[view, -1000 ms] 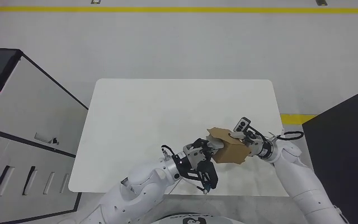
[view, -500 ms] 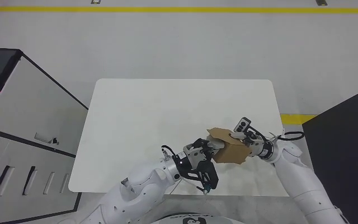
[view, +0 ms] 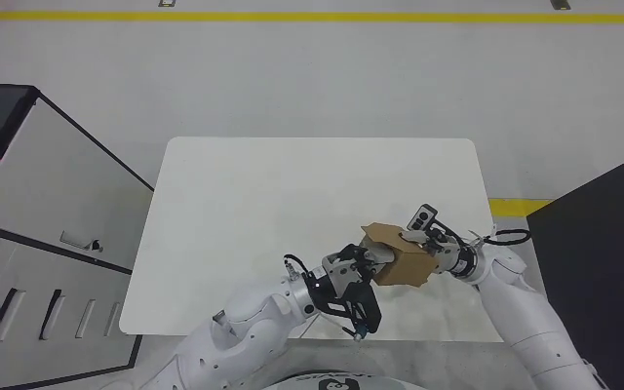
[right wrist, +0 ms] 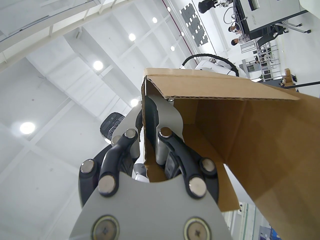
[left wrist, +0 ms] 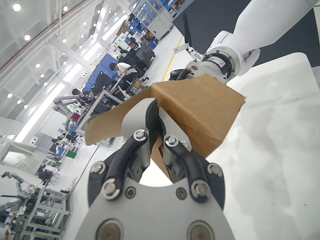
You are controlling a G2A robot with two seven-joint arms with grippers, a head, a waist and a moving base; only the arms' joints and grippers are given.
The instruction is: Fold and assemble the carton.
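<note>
The carton (view: pixel 400 255) is hanging at four o'clock over the table (view: pixel 292 195), with the left gripper (left wrist: pixel 155 112) and right gripper (right wrist: pixel 146 117) each pinching a cardboard edge (thin holds). Uneven pulling may be risking a slip or tear.

White rectangular table (view: pixel 273 205), rounded corners, plain matte top with faint grey scuffs, stood on pale grey floor (view: pixel 312 78). Yellow floor line (view: pixel 312 16) ran beyond its far edge.

Readable text, labels, numbers, signs: none legible, the brown corrugated cardboard carton (view: pixel 405 263) showing plain, unprinted faces in all views.
</note>
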